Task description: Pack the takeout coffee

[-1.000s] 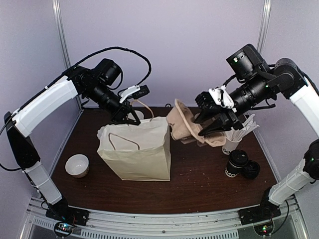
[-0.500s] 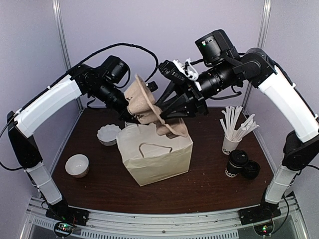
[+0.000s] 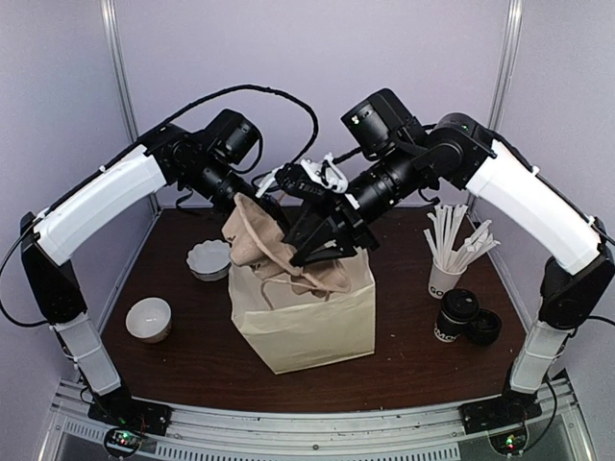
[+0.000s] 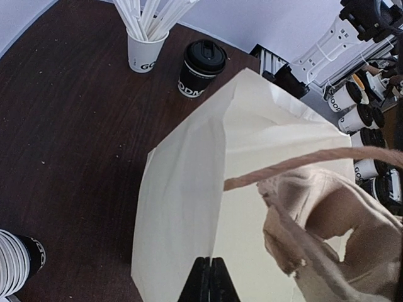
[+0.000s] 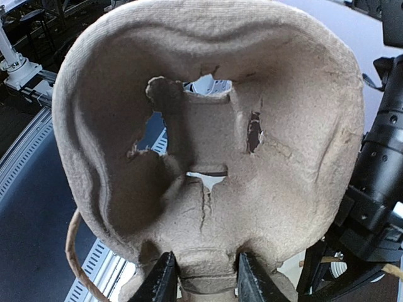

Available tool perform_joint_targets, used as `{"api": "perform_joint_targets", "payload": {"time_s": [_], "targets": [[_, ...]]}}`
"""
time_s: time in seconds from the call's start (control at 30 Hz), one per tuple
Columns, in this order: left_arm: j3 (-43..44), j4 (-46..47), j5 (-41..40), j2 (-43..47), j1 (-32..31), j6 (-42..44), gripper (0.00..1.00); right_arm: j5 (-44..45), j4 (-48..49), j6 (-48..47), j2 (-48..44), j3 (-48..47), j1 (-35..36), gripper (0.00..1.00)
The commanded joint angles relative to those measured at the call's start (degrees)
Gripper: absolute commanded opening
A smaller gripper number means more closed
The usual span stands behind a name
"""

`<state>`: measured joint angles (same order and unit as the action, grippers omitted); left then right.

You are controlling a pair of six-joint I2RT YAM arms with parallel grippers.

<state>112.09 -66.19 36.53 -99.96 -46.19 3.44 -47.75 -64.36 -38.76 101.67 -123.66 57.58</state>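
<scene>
The takeout coffee (image 3: 455, 316) (image 4: 201, 68), a black lidded cup with white lettering, stands at the right of the table, apart from both grippers. A cream paper bag (image 3: 309, 319) (image 4: 252, 176) stands upright in the middle. My left gripper (image 3: 258, 204) (image 4: 210, 277) is shut on the bag's top rim. My right gripper (image 3: 312, 233) (image 5: 206, 277) holds a brown pulp cup carrier (image 3: 274, 245) (image 5: 214, 138), which hangs tilted at the bag's mouth, its lower end inside the opening. The carrier fills the right wrist view.
A white lettered cup of white sticks (image 3: 447, 274) (image 4: 143, 50) stands behind the coffee, and a loose black lid (image 3: 484, 327) lies to its right. A fluted white dish (image 3: 209, 259) and a small white bowl (image 3: 149, 319) sit at the left. Stacked cups (image 4: 16, 261) lie nearby.
My right arm has swung left with the carrier, from beside the stick cup to the bag's mouth. The bag has shifted right and turned, the left gripper still on its rim.
</scene>
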Motion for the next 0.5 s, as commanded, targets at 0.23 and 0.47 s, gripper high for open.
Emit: {"api": "perform_joint_targets", "payload": {"time_s": [0.23, 0.47], "targets": [[0.3, -1.5, 2.4, -0.7, -0.6, -0.2, 0.0, 7.4, 4.2, 2.8, -4.6, 8.9, 0.3, 0.33], [0.4, -2.0, 1.8, -0.5, -0.6, -0.5, 0.05, 14.5, 3.0, 2.6, -6.6, 12.8, 0.3, 0.34]]}}
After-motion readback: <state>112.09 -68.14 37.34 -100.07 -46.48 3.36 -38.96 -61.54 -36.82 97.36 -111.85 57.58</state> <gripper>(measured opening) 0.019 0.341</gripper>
